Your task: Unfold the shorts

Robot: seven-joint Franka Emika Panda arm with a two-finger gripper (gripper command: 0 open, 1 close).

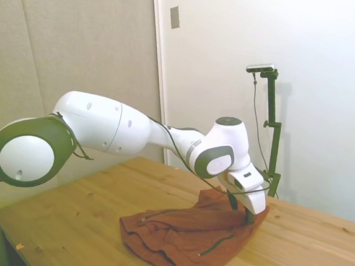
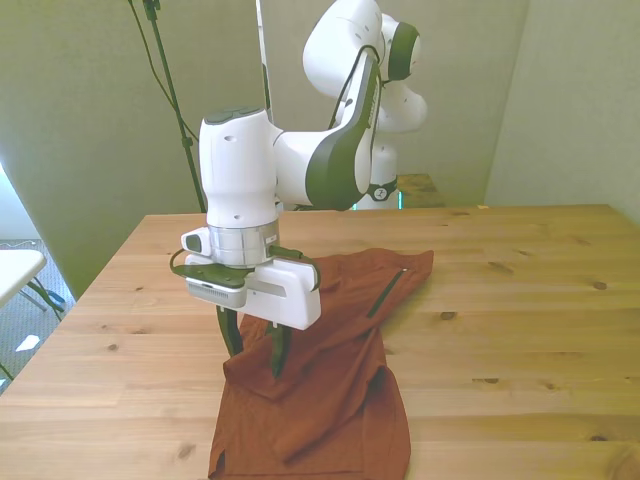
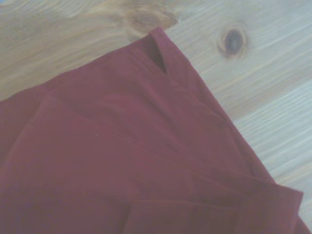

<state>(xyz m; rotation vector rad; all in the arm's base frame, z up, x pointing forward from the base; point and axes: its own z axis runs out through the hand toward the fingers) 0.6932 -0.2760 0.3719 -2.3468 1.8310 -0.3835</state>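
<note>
Gripper (image 2: pixel 254 352) sits low over the rust-red soft fabric shorts (image 2: pixel 330 370), dark fingers (image 2: pixel 231 335) spread a little and pushed into a raised ridge of cloth. Looks like they have a pinch of fabric between them, since the cloth peaks up right at the tips, but whether the pinch is actually tight I can't tell from either the front or side view

Shorts lie on the pale knotty wooden table (image 2: pixel 520 330), directly under the hand and spreading away from it both ways – one part toward the table's near edge in the front view, the other back toward the arm's base. Still folded: layers stacked, creases running across, an edge doubled over

Handling, my read:
- light and limp, no stiffness, will drape and sag from any single hold
- matte weave, not slippery, a pinch should hold but may take one layer or several
- dragging on bare wood will probably bunch it rather than slide it flat

Where to grab – a hemmed edge or corner of the top layer, not mid-panel. Wrist view shows a hemmed leg edge with a small side notch (image 3: pixel 157 52) lying flat on the wood, a clean single-layer target. Avoid the dark zipper pocket (image 2: pixel 385 293), beyond the hand on its far side, stiffer and lumpier there

Textures: cloth dull with soft folds, table smooth planks with dark knots, arm glossy white shell
</note>
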